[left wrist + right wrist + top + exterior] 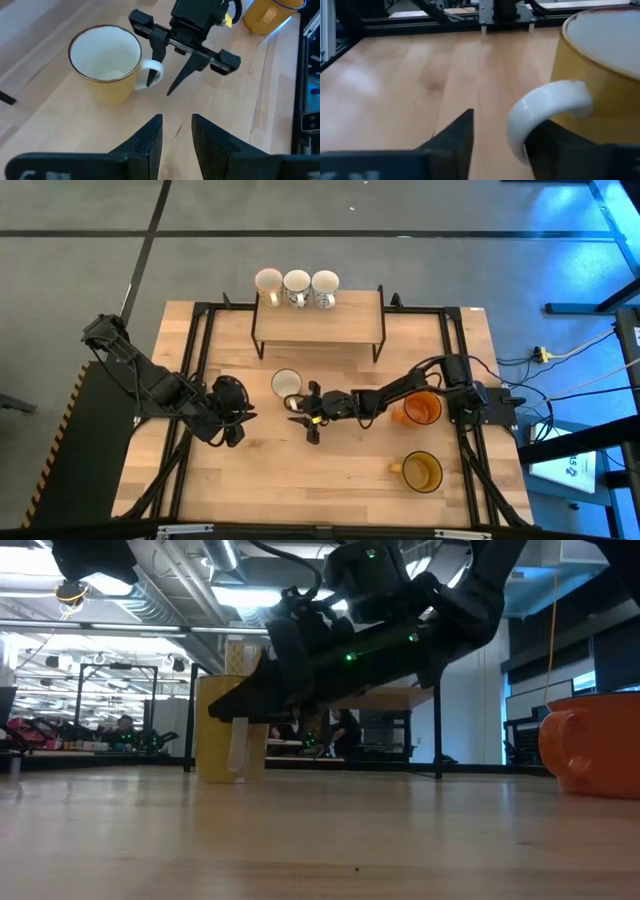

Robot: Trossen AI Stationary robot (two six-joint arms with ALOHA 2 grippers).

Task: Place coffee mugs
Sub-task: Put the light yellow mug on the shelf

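A yellow mug (pixel 286 383) with a white inside and a white handle (pixel 152 75) stands upright on the wooden table (pixel 330 480), in front of a low shelf. My right gripper (pixel 293 412) has come at it from the table's right, nearly level. It is open, with the handle (pixel 545 107) between its two fingers. My left gripper (pixel 176 117) hovers open to the mug's left and nearer the front edge, holding nothing. Three white mugs (pixel 296 285) stand on the shelf (pixel 318 320). My right gripper has one finger (pixel 560 147) on the mug side of the handle and the other (pixel 455 135) outside it, with a clear gap there. I cannot tell whether the inner finger touches the handle. The mug stands on its base on the table.
An orange mug (pixel 420 408) stands beside my right arm, and an amber mug (pixel 422 470) nearer the front edge at the right. The shelf's dark frame and legs stand at the table's far side. Bare wood lies along the front (pixel 300 490).
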